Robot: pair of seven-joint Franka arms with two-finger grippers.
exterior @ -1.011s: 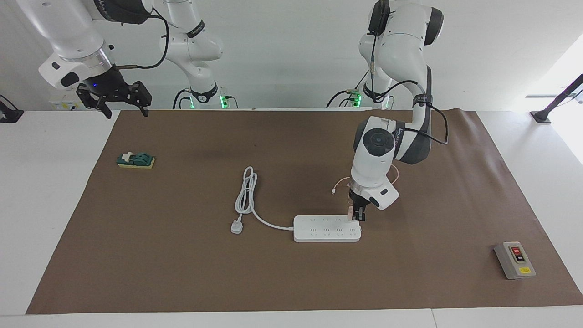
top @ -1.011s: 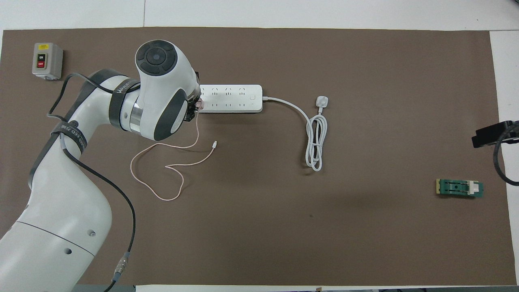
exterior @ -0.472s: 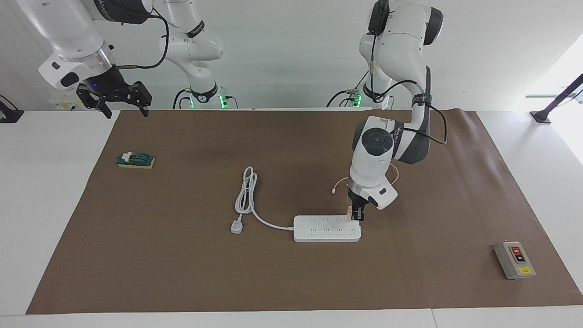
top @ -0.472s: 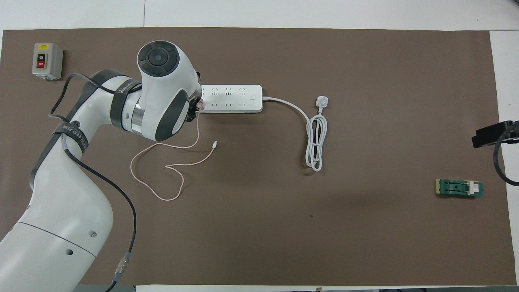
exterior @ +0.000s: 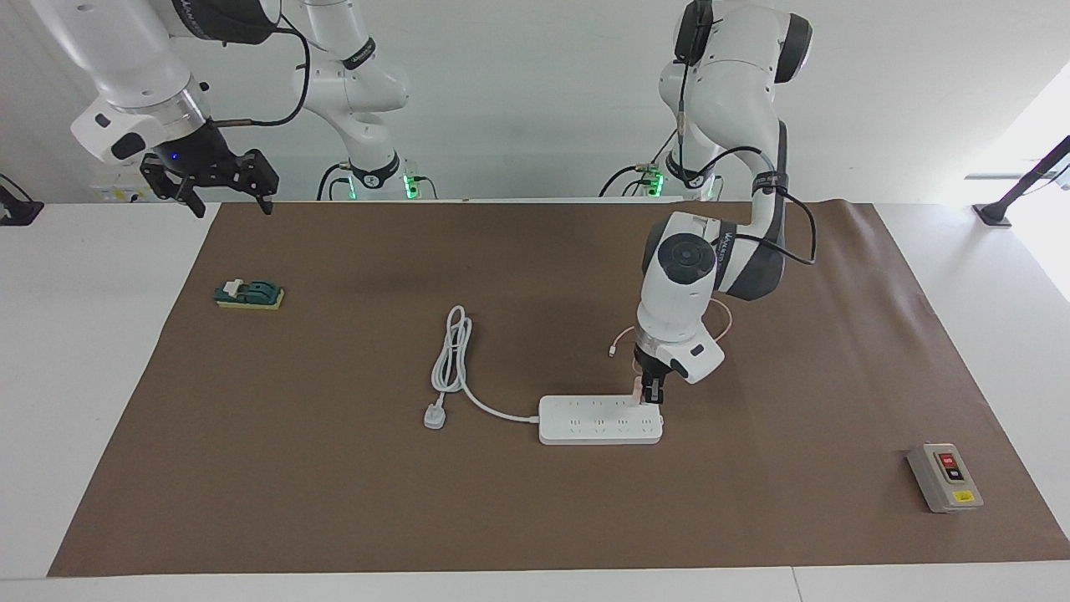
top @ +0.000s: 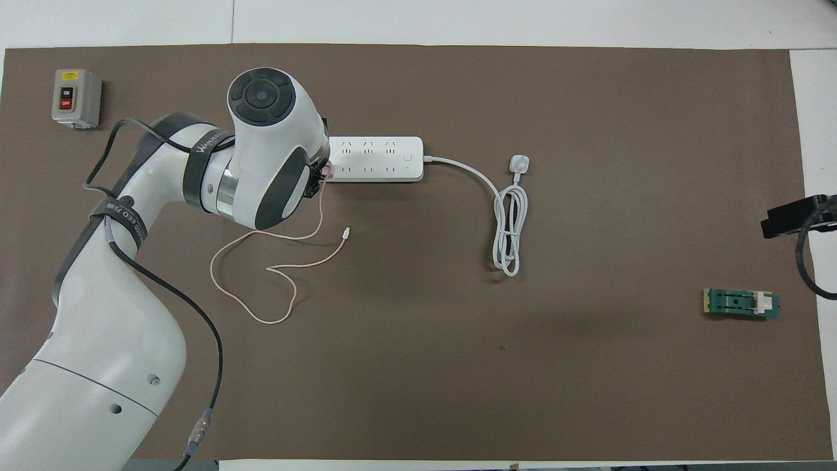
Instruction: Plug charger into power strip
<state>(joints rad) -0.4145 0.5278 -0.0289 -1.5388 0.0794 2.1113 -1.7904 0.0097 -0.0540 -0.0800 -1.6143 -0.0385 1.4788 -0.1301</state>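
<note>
**Charger held at the strip's end socket**

While the right arm waits raised at its own end of the table, the right gripper [exterior: 224, 194] hangs with its fingers spread apart and nothing between them, above the mat's edge. The left gripper [exterior: 651, 393] is clenched on the charger [exterior: 639, 388], which is held upright at the top face of the power strip [exterior: 600, 420], at the end of the strip toward the left arm's end of the table. Whether the pins are already seated cannot be told, since the fingers and the wrist cover the joint in both views.

The charger is judged light and rigid, a small smooth cube that could slip or twist if pinched at a corner; a grasp on two flat side faces, as is seen here, is the sound one, so that a straight downward push can be given. Its thin pink cable [top: 274, 275] is soft and trails loosely on the mat nearer to the robots than the strip; it is not to be pulled on. The strip is flat and light enough to be shifted if the push is off-axis, and its thick white cord [top: 507, 222] lies coiled beside it.
</note>
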